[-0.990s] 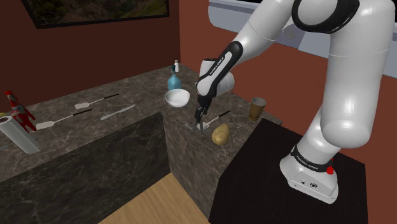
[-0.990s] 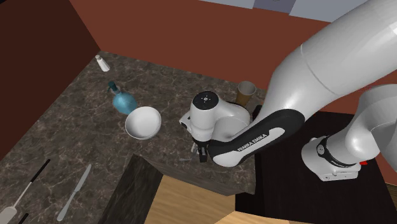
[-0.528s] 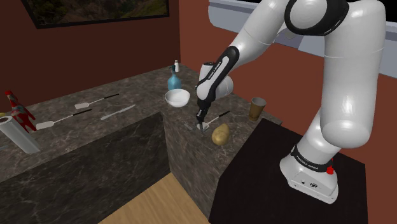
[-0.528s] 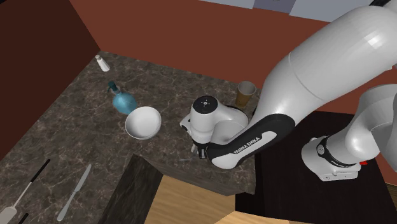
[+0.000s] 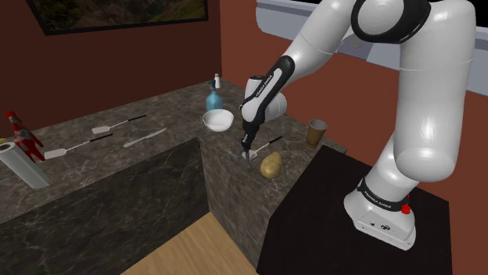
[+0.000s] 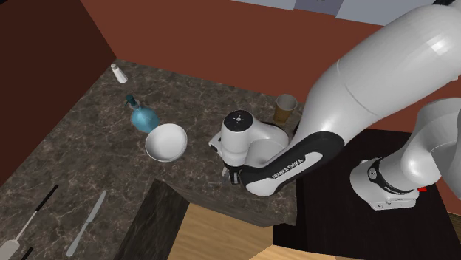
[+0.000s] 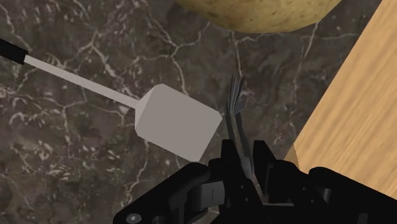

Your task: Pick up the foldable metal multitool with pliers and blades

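Observation:
The multitool [image 7: 235, 102] is a thin grey metal piece lying on the dark marble counter [image 7: 76, 172], between a grey spatula head [image 7: 179, 121] and the counter's edge. My gripper [image 7: 243, 156] is shut on its near end, with both black fingers pressed against it. A potato [image 7: 254, 13] lies just beyond the tool's far tip. In the shoulder view the gripper [image 5: 247, 153] points down at the counter beside the potato [image 5: 270, 165]. From the second exterior view the hand [image 6: 234, 176] stands low near the counter's front edge.
A white bowl [image 5: 218, 119], a blue bottle [image 5: 213, 99] and a brown cup [image 5: 316, 132] stand around the hand. Spatulas [image 5: 117, 124] and a knife [image 5: 145, 138] lie further along the shoulder view's left, by a paper towel roll [image 5: 22, 166]. Wooden floor [image 7: 356, 108] lies past the edge.
The fingers have closed on the multitool. The hand came down slightly toward the counter early in the second and has stayed still since.

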Action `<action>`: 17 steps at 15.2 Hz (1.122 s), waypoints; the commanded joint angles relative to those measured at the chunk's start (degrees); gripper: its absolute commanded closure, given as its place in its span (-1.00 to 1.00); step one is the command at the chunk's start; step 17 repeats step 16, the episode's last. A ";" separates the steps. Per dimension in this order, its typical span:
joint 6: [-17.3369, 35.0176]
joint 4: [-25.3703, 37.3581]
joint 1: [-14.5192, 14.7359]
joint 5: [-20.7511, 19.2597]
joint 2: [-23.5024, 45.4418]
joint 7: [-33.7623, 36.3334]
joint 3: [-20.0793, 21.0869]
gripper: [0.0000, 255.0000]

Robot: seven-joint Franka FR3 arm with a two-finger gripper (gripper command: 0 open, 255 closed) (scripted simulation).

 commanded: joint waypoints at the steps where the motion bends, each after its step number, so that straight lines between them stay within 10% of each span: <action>1: -0.90 -0.25 0.12 -0.29 -1.15 0.27 -0.26 1.00; 17: -9.68 -1.06 1.15 -3.24 -10.82 3.17 -1.92 1.00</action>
